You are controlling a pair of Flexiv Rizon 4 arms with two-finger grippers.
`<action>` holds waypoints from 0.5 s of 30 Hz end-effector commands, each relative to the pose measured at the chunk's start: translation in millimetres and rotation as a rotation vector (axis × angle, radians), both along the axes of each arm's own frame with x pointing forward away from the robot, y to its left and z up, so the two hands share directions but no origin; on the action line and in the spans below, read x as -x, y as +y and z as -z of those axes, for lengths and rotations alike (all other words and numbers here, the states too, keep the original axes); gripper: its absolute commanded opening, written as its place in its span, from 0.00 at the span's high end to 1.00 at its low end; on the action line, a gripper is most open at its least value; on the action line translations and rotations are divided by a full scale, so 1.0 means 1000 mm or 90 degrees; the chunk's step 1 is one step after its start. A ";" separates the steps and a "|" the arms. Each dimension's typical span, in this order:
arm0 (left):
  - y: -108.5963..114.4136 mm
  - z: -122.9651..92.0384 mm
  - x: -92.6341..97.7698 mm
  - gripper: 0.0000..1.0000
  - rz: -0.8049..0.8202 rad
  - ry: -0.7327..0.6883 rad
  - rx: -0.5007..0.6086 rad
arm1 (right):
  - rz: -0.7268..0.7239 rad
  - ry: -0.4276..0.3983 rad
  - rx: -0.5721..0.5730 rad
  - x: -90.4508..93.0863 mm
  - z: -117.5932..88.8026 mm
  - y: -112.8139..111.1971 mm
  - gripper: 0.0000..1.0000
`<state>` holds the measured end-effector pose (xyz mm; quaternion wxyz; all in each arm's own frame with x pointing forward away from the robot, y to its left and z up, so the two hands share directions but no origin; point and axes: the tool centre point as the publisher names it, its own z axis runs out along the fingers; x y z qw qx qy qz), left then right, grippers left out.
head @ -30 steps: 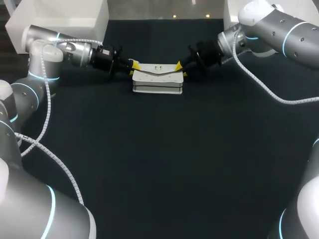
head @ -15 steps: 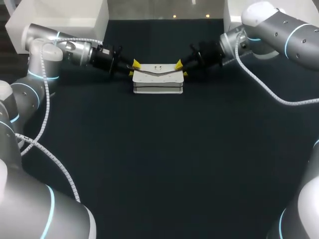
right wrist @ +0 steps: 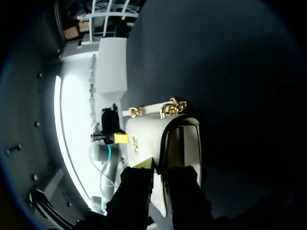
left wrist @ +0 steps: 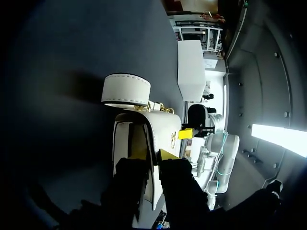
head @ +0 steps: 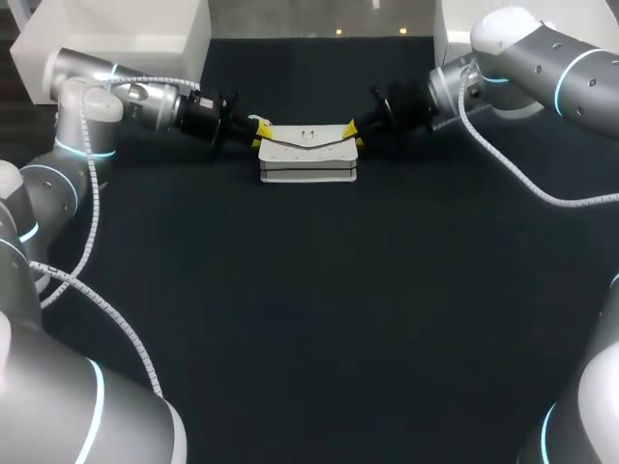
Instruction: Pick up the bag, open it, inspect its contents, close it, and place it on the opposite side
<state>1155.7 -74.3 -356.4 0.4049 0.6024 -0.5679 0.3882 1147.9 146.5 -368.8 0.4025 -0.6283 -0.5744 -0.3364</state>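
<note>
A white bag (head: 308, 159) with a flap and gold fittings sits at the back middle of the dark table. My left gripper (head: 259, 131) is at the bag's left end and my right gripper (head: 354, 131) at its right end, both at the flap's upper corners. In the left wrist view the bag (left wrist: 165, 127) lies ahead, its white strap (left wrist: 125, 89) beyond it, and the left gripper (left wrist: 152, 155) is shut on the flap's edge. In the right wrist view the right gripper (right wrist: 159, 165) pinches the other end of the bag (right wrist: 148, 132) the same way.
A white box (head: 116, 43) stands at the table's back left corner and another white block (head: 450, 29) at the back right. The dark table top (head: 309, 319) stretches wide in front of the bag.
Both grippers opened a little at the bag's ends and have closed again on the flap. The right arm has shifted slightly to the right.
</note>
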 end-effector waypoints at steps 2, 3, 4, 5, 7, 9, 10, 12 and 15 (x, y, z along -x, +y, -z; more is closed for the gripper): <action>0.000 -0.002 0.001 0.24 0.001 -0.006 0.001 | -0.001 0.004 -0.003 -0.001 0.000 0.002 1.00; 0.001 -0.005 0.002 0.05 0.000 -0.009 0.002 | 0.002 0.004 -0.003 0.000 -0.001 0.000 1.00; 0.002 -0.008 0.004 0.00 -0.001 -0.013 0.003 | 0.004 0.003 -0.004 0.001 -0.002 -0.002 0.74; 0.004 -0.011 0.006 0.00 -0.002 -0.018 0.003 | 0.008 0.003 -0.003 0.003 -0.003 -0.003 0.64; 0.008 -0.017 0.009 0.00 -0.003 -0.027 0.008 | 0.014 -0.001 -0.001 0.007 -0.007 -0.007 0.38; 0.012 -0.024 0.014 0.00 -0.006 -0.038 0.006 | 0.017 -0.004 0.001 0.010 -0.011 -0.010 0.35; 0.013 -0.026 0.015 0.00 -0.007 -0.043 0.006 | 0.020 -0.005 0.000 0.012 -0.012 -0.011 0.36; 0.016 -0.031 0.019 0.00 -0.006 -0.050 0.006 | 0.026 -0.009 0.003 0.016 -0.015 -0.014 0.43; 0.021 -0.036 0.023 0.00 -0.008 -0.059 0.005 | 0.029 -0.009 0.002 0.022 -0.017 -0.016 0.56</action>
